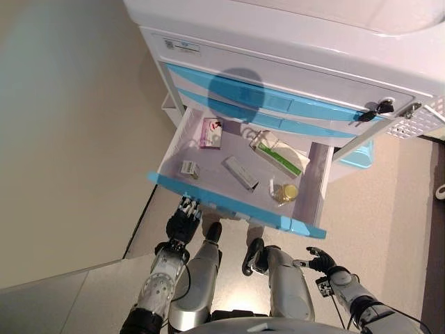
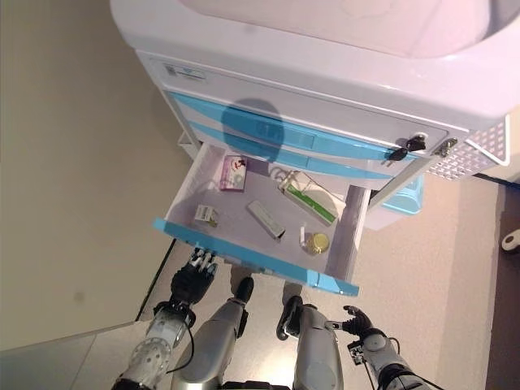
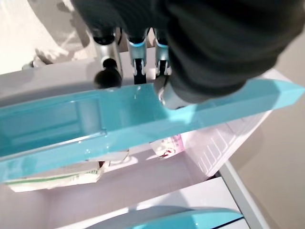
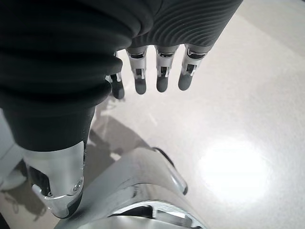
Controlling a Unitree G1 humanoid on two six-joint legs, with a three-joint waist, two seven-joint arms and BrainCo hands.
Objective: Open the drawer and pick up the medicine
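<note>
The cabinet's drawer stands pulled out, its blue front toward me. Inside lie a pink box, a small box, a long grey box, a green-and-white box and a small yellow-capped bottle. My left hand is just below the left part of the blue front, fingers bent with their tips at its lower edge, holding it. My right hand hangs low at the right over the floor, fingers straight and empty.
Two shut blue-fronted drawers sit above the pulled-out one. Keys hang in a lock at the cabinet's right. A white wire basket is fixed to the cabinet's right side, with a light blue bin beneath it.
</note>
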